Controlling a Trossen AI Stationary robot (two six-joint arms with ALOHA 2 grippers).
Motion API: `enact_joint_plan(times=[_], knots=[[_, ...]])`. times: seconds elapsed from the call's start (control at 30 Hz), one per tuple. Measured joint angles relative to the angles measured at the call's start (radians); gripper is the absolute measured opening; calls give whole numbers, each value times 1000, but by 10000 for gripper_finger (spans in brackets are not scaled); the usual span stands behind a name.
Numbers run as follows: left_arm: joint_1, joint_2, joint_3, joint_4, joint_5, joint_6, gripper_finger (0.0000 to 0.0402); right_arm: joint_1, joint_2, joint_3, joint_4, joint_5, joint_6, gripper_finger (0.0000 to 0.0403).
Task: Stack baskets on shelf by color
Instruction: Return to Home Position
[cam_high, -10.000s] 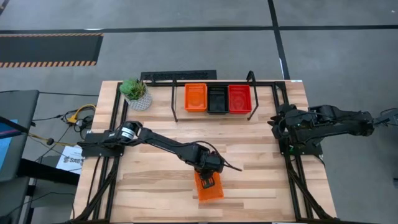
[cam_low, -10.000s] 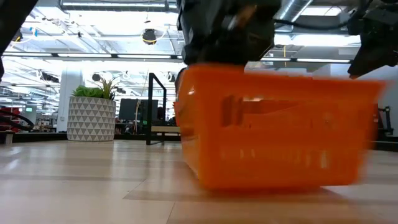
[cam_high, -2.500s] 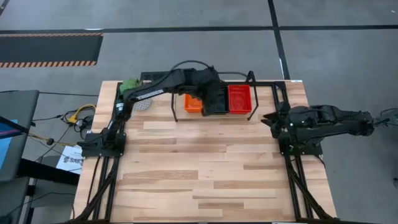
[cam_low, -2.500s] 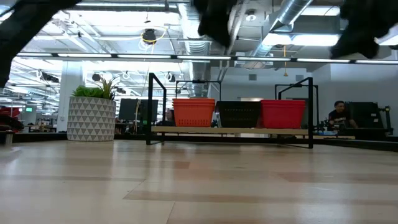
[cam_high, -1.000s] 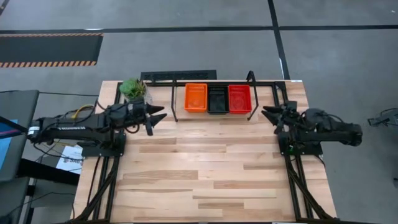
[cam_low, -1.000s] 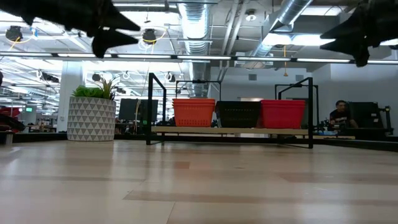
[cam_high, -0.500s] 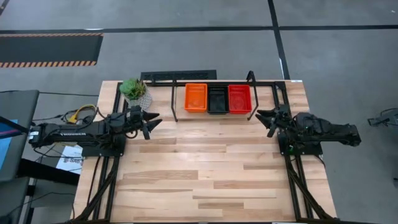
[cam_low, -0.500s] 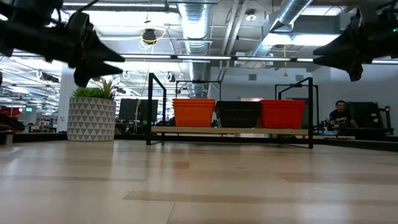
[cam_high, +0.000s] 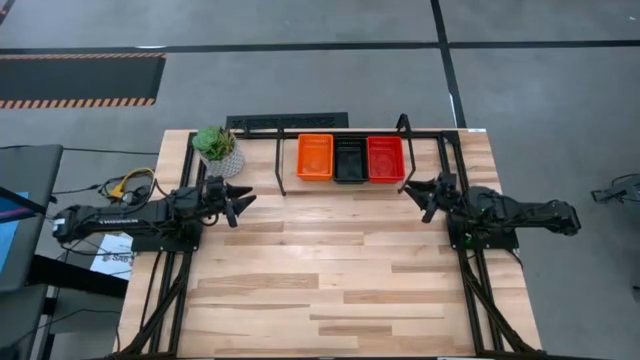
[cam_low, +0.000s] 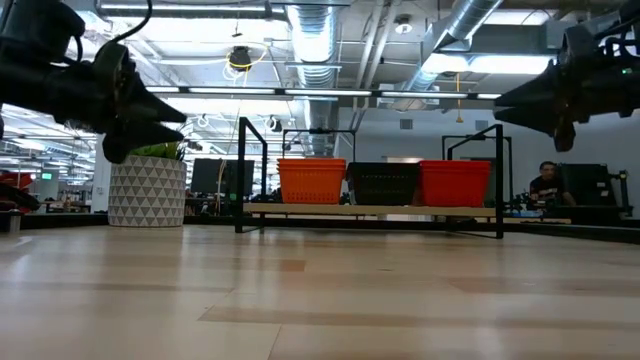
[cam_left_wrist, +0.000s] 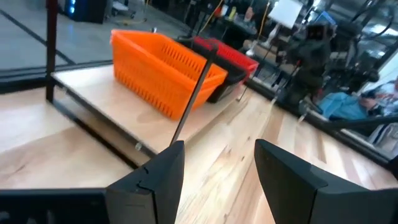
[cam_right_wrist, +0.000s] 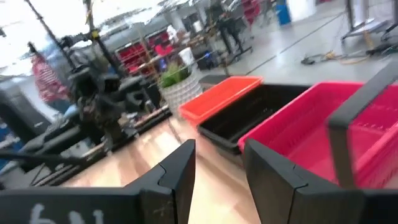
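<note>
Closest in, only the pale planks of the worktop (cam_high: 320, 280), with no basket on them. Farther back, at mid depth, the left pincer (cam_high: 240, 203) over the worktop's left side and the right pincer (cam_high: 420, 197) over its right side. Both raised off the planks, pointing inward across the worktop, apart from the shelf. Left pincer parted about halfway, going by its wrist view, with nothing between the fingers (cam_left_wrist: 152, 180). Right pincer likewise parted, though less so, and just as empty.

Beyond them, along the far edge, the shelf (cam_high: 279, 170), carrying three piles side by side: orange baskets (cam_high: 314, 157) on the left, black baskets (cam_high: 350, 159) in the middle, red baskets (cam_high: 385, 158) on the right, all close together. No telling the count in each nested pile. Just left of the shelf, a plant pot (cam_high: 222, 152). Farthest off, in the low view, a room with a seated person (cam_low: 545, 182).

Sorting seemingly complete, by the look of the piles.

As for handling: probably light, thin plastic mesh, a little springy, apt to flex under a hard squeeze and to slide on the shelf. Best taken at the rim of one wall, one finger inside and one outside, near the middle to avoid tipping. Nested piles likely to cling, with some risk of dragging a lower basket up along with the top one.
</note>
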Motion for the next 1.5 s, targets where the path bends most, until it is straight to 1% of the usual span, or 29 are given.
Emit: enact_joint_plan(times=[0.1, 0.23, 0.6, 0.8, 1.0, 1.17, 1.23, 1.27, 1.33, 1.37, 1.4, 1.5], knots=[[0, -32, 0, -51, -5, -11, 183, -16, 0, -11, 38, 19, -11, 159], [0, -57, 0, -49, 5, 11, 183, -42, 1, -13, 44, 19, -17, 159], [0, -58, -1, -50, -8, 31, 183, -77, 1, -14, 39, 17, -38, 159], [0, -58, -1, -49, -6, -13, 183, -66, 10, -15, 36, 4, -62, 159], [0, -58, -2, -49, 9, -129, 183, -66, 24, -16, 34, -16, -49, 159], [0, -58, -2, -49, 9, -101, 183, -60, 24, -16, 32, -38, -73, 159], [0, -58, -2, -50, 9, -86, 183, -55, 20, -19, 59, -92, -1, 159], [0, -58, -2, -50, 9, -78, 183, -54, 19, -22, 88, -147, -28, 159], [0, -58, -2, -50, 9, -72, 183, -55, 20, -24, 157, -321, -168, 159], [0, -58, -2, -50, 9, -72, 183, -56, 18, -22, 178, -378, -204, 159], [0, -58, -2, -50, 9, -74, 183, -59, 17, -20, 180, -395, -210, 159], [0, -56, -2, -50, 9, -75, 183, -72, 20, -32, 92, -346, -155, 159]])
